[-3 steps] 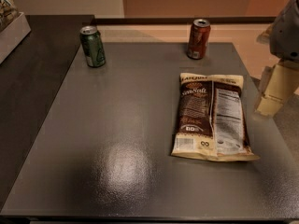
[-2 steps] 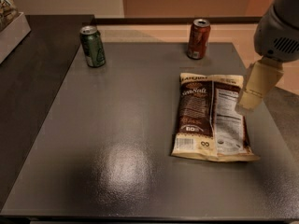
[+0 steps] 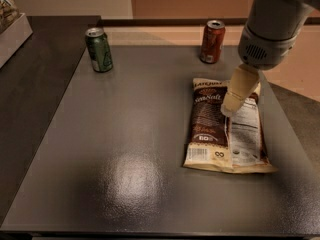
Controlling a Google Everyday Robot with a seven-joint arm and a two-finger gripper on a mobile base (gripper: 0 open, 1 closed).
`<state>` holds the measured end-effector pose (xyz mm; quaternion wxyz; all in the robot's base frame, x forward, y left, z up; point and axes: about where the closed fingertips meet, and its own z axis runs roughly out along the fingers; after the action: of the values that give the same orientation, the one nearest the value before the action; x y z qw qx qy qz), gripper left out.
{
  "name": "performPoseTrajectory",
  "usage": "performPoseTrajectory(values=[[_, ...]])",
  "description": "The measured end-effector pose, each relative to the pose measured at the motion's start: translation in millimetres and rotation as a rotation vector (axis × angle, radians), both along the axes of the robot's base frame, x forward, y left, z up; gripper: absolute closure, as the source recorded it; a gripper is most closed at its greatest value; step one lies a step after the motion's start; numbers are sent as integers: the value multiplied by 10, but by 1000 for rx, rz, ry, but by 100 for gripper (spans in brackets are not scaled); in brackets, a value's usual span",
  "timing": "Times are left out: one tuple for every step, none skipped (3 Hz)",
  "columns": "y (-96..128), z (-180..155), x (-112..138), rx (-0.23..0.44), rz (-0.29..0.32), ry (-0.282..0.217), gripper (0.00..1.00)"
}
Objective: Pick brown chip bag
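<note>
The brown chip bag [image 3: 220,129] lies flat on the right side of the dark grey table [image 3: 125,134], cream edges around a dark brown panel, white nutrition label on its right half. My gripper [image 3: 231,106] hangs from the grey arm at the upper right and reaches down over the bag's upper middle, its cream fingers [image 3: 239,90] pointing down and left at the bag. It holds nothing.
A green soda can [image 3: 99,49] stands at the table's far left. A red-brown soda can [image 3: 212,41] stands at the far edge, just behind the bag. A white box [image 3: 10,34] sits on the dark counter at the upper left.
The arm has swung in from the right edge, leftward and over the bag; the gripper now hangs above the bag's upper middle. The bag and cans have not moved.
</note>
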<state>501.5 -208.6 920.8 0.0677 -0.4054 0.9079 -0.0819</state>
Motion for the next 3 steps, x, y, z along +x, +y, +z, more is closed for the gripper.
performPoseTrajectory(values=[[-47, -135, 102, 12, -182, -4, 0], [-85, -240, 140, 72, -375, -17, 0], [-56, -343, 144, 143, -548, -30, 0]])
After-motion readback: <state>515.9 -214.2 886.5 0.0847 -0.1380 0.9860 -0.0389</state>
